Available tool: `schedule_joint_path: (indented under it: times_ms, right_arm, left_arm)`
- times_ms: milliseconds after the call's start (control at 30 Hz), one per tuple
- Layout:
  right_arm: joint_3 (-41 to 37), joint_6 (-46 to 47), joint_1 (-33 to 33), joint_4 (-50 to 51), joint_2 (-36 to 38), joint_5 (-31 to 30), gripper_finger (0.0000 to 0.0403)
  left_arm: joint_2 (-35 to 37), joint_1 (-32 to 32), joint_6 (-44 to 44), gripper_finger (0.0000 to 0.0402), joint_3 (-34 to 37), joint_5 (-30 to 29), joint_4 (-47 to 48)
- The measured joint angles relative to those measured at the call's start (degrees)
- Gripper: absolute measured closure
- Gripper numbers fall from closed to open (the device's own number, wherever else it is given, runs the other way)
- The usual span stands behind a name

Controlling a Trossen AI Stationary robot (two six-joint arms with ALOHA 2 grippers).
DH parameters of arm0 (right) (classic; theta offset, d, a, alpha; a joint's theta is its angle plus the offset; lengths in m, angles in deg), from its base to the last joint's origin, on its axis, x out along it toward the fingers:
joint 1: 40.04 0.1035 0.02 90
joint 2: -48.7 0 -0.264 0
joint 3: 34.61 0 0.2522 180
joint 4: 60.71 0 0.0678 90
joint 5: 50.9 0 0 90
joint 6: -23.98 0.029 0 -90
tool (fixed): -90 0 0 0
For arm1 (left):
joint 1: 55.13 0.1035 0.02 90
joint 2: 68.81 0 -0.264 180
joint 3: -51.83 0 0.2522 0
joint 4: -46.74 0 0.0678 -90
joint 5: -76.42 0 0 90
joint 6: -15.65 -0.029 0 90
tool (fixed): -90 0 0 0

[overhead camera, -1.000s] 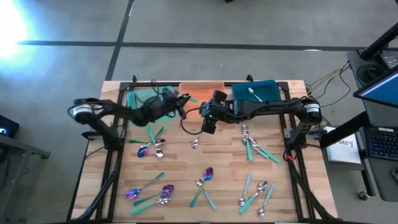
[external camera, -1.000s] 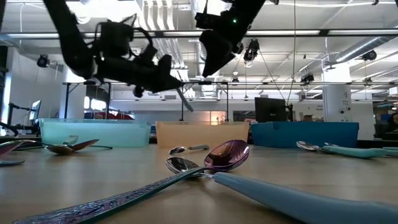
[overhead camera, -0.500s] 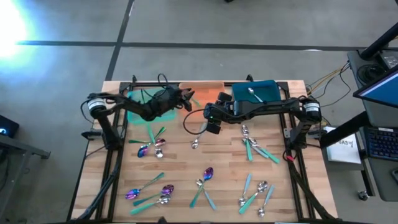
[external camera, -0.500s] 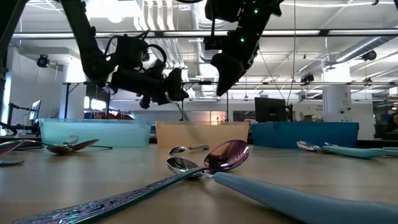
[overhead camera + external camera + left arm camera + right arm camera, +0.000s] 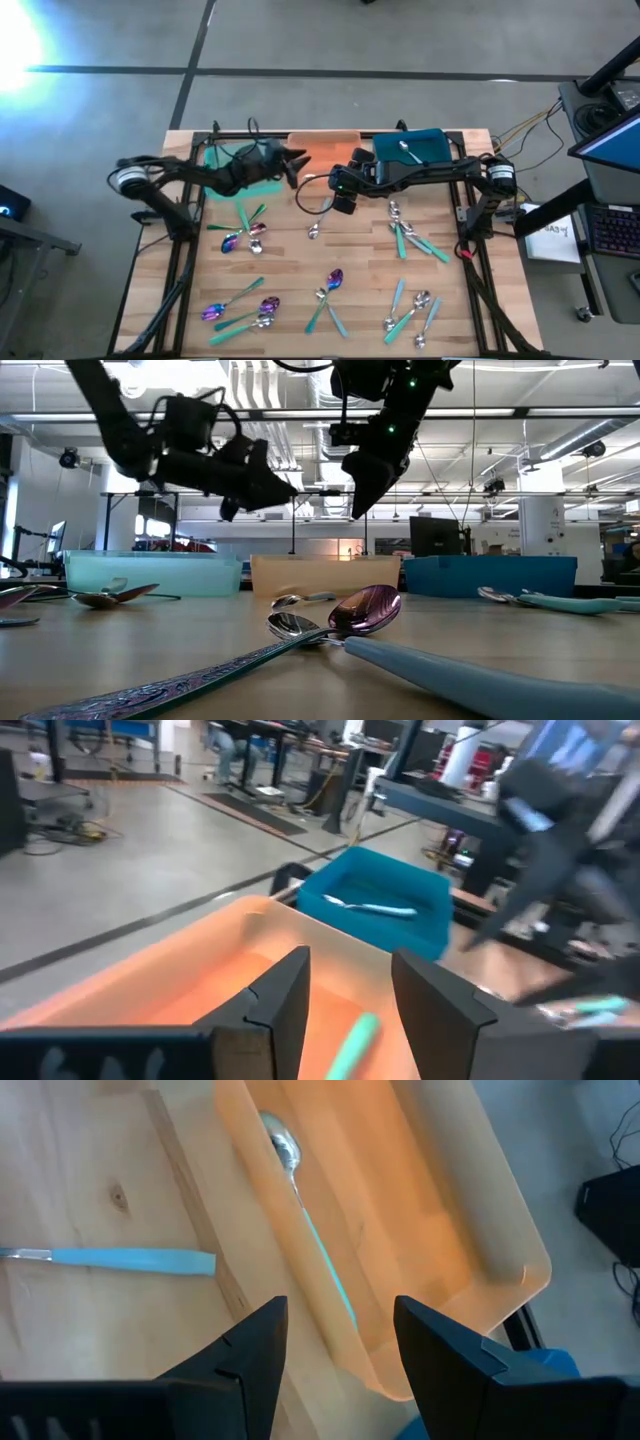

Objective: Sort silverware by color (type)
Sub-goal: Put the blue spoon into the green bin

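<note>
Left gripper of mine hangs open and empty over the orange tray, where a silver-headed, teal-handled spoon lies, my arm stretched level above the table's back edge.

This is a big open lab or workshop hall: bare concrete floor, pipes on the ceiling, rows of work desks, a monitor.

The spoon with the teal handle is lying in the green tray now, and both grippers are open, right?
Not quite. The spoon lies in the orange tray, as the right wrist view shows. The left gripper and right gripper are both open.
</note>
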Motion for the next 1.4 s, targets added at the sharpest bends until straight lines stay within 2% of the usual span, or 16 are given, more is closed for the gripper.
schedule_joint_path:
  times_ms: [200, 400, 633, 867, 1000, 1100, 1400]
  right_arm:
    - [-0.35, -0.08, -0.61, -0.38, 0.01, -0.52, 0.0227]
    - [-0.58, -0.15, -0.91, -1.49, 0.0, -0.96, 0.0227]
    - [-0.71, 0.49, -0.89, -1.69, 0.0, -0.88, 0.0227]
    - [-2.32, 2.45, -0.73, 0.84, 0.0, -0.28, 0.0227]
    - [-4.39, 4.26, -0.57, 2.75, 0.0, 0.08, 0.0227]
    - [-5.84, 5.53, -0.49, 2.76, 0.0, 2.62, 0.0227]
    - [-8.38, 7.36, -0.45, 1.63, -0.03, 3.74, 0.0227]
  left_arm:
    - [9.23, -3.07, 4.45, 0.0279, 7.04, 2.56, 4.88]
    - [13.87, -12.06, 4.52, 0.0279, 8.74, 2.78, 13.31]
    - [14.95, -19.16, 3.48, 0.0279, 1.76, -3.36, 41.28]
    - [15.49, -22.97, 5.39, 0.0279, -3.23, -3.56, 60.82]
    - [17.09, -25.49, 9.7, 0.0279, -3.6, -3.57, 67.95]
    - [19.01, -27.75, 13.19, 0.0279, -3.61, -3.5, 73.93]
    - [23.58, -33.98, 26.03, 0.0279, -7.1, -7.69, 102.28]
